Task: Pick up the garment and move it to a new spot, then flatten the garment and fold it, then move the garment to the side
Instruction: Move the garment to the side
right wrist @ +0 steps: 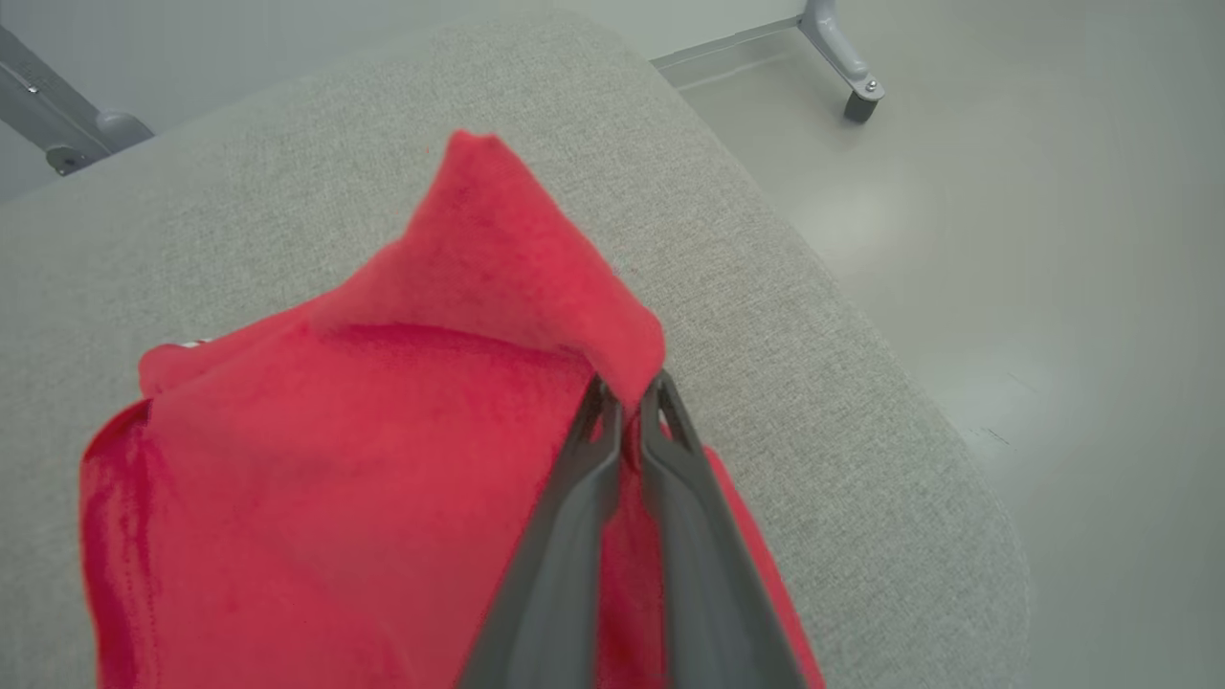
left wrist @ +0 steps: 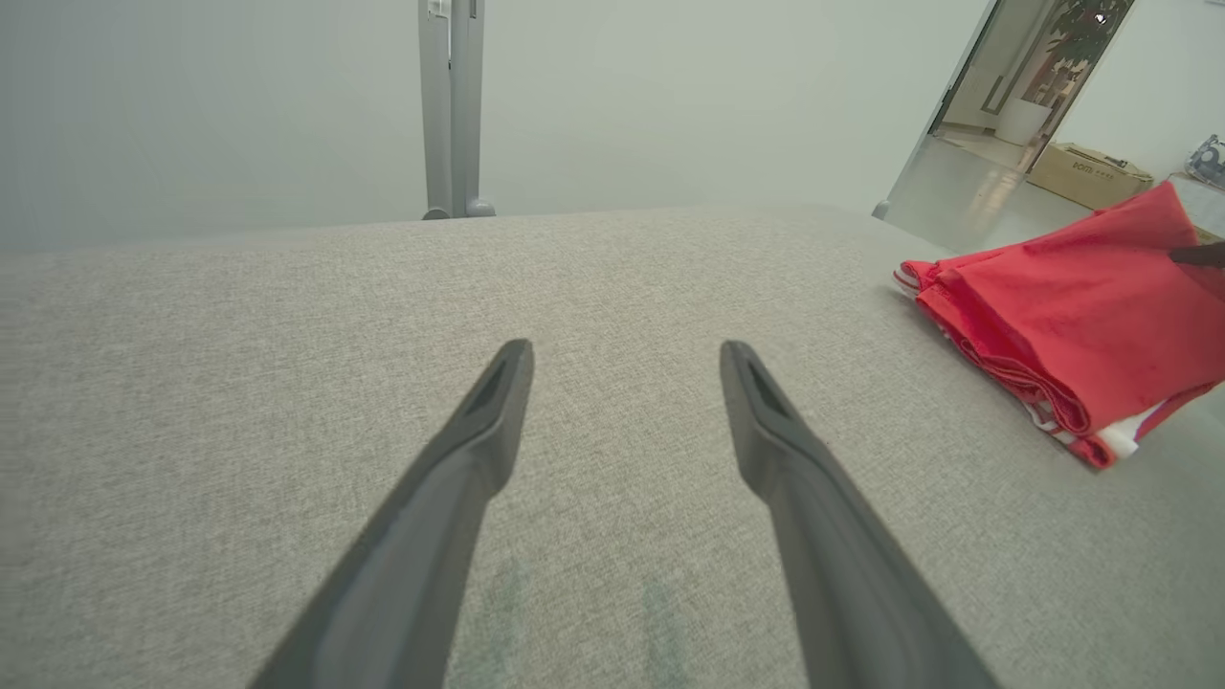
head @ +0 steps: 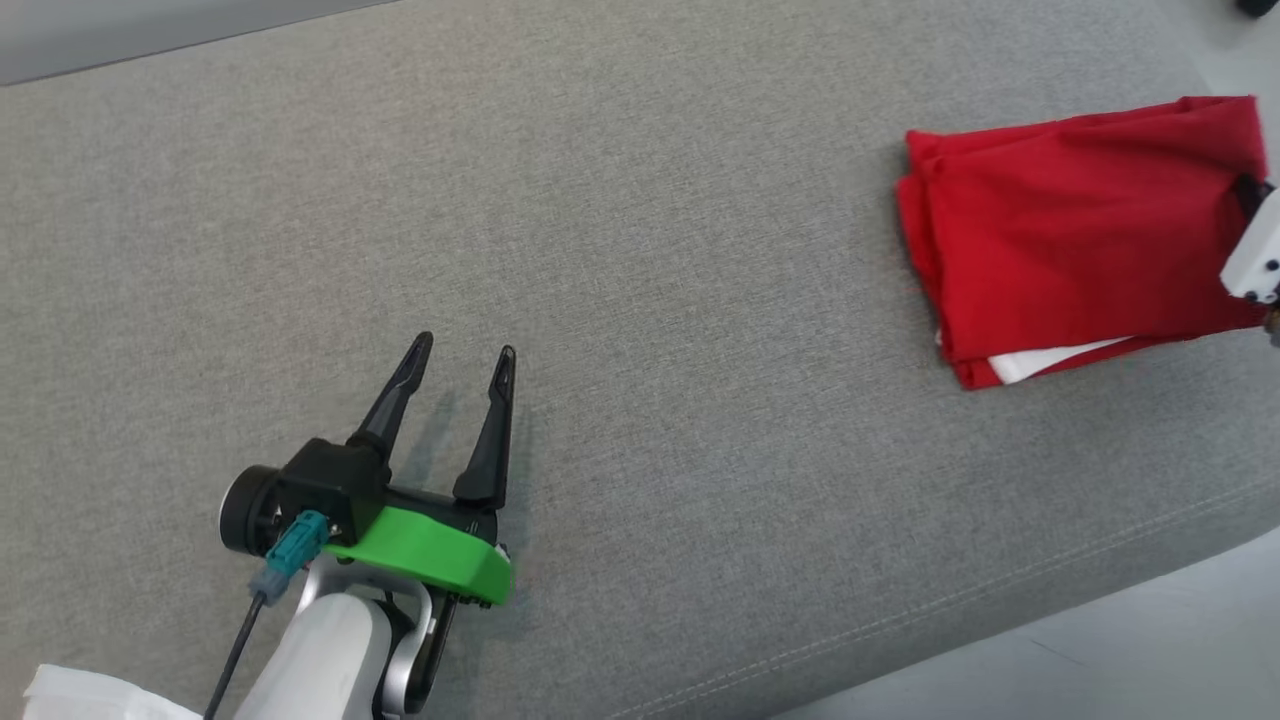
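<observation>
A folded red garment (head: 1070, 240) with a strip of white at its near edge lies at the far right of the grey cushion; it also lies at the right in the left wrist view as the garment (left wrist: 1072, 316). My right gripper (right wrist: 632, 388) is shut on the garment's (right wrist: 383, 431) right edge and lifts that corner into a peak. Its white wrist part (head: 1255, 255) sits at the right edge of the head view. My left gripper (head: 467, 355) hovers open and empty over bare cushion at the lower left, far from the garment; its fingers (left wrist: 478, 431) spread wide.
The grey fabric cushion (head: 640, 300) ends in a rounded edge just right of the garment, with pale floor (right wrist: 1005, 239) beyond. A caster leg (right wrist: 847, 57) stands on that floor. A grey post (left wrist: 452, 105) rises behind the cushion. White cloth (head: 80, 695) shows at the lower left corner.
</observation>
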Controlling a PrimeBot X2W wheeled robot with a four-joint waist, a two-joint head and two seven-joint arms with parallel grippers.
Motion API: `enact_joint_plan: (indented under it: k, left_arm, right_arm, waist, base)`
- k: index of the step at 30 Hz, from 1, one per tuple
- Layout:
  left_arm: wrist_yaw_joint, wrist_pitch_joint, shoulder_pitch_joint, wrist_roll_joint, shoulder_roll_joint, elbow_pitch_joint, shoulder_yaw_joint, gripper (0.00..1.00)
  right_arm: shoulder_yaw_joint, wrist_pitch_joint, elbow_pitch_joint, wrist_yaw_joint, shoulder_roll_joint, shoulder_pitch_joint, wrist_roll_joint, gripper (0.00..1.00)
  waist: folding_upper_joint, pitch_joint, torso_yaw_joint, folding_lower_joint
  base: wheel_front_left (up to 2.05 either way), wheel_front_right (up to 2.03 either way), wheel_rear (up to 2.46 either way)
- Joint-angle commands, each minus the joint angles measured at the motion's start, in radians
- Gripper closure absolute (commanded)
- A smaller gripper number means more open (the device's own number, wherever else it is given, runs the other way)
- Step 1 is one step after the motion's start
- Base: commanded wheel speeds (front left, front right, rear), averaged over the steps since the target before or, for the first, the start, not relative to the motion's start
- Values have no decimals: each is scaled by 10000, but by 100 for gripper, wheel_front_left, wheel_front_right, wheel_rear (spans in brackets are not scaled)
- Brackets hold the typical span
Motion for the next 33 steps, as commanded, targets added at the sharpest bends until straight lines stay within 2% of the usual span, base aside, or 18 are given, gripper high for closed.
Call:
enact_joint_plan:
  k: [1,10,16,17,18,19,20,25,33]
  left_arm:
    - [63,20,-220,74,90,-102,34,0]
    - [276,514,-375,247,582,-1169,130,0]
    - [373,669,-357,287,714,-1552,110,0]
    - [383,675,-342,299,721,-1605,106,0]
    - [413,700,-327,307,732,-1645,103,0]
    - [427,710,-323,306,752,-1662,106,0]
    - [445,728,-325,300,762,-1682,106,0]
    - [468,766,-338,280,765,-1705,57,0]
    - [522,606,-203,150,735,-1565,62,0]
  right_arm:
    - [-177,-103,222,-16,-114,-202,-76,100]
    - [-1345,-1349,2469,-14,-550,-1897,-1400,100]
    - [-1757,-2071,3270,-14,-778,-2382,-2293,100]
    - [-1857,-2156,3341,-16,-795,-2424,-2489,85]
    - [-1968,-2170,3402,-14,-772,-2430,-2612,56]
    - [-2118,-2221,3444,-14,-773,-2456,-2744,8]
    - [-2263,-2267,3466,-14,-793,-2465,-2925,0]
    - [-2987,-2254,3513,-16,-775,-2272,-3737,0]
    - [-3756,-2590,3510,-14,-92,-2395,-4823,0]
  waist:
    - [120,371,418,-1]
    - [120,1383,1188,-1]
    - [120,1683,1330,-1]
    - [120,1700,1331,-1]
    - [120,1714,1328,-1]
    - [120,1728,1322,-1]
    - [120,1732,1310,-1]
    - [120,1666,1237,-1]
    - [120,1209,1091,-1]
  base:
    - [0,0,0]
    - [0,0,0]
    - [0,0,0]
    - [0,0,0]
    - [0,0,0]
    - [0,0,0]
    - [0,0,0]
    - [0,0,0]
    - [0,0,0]
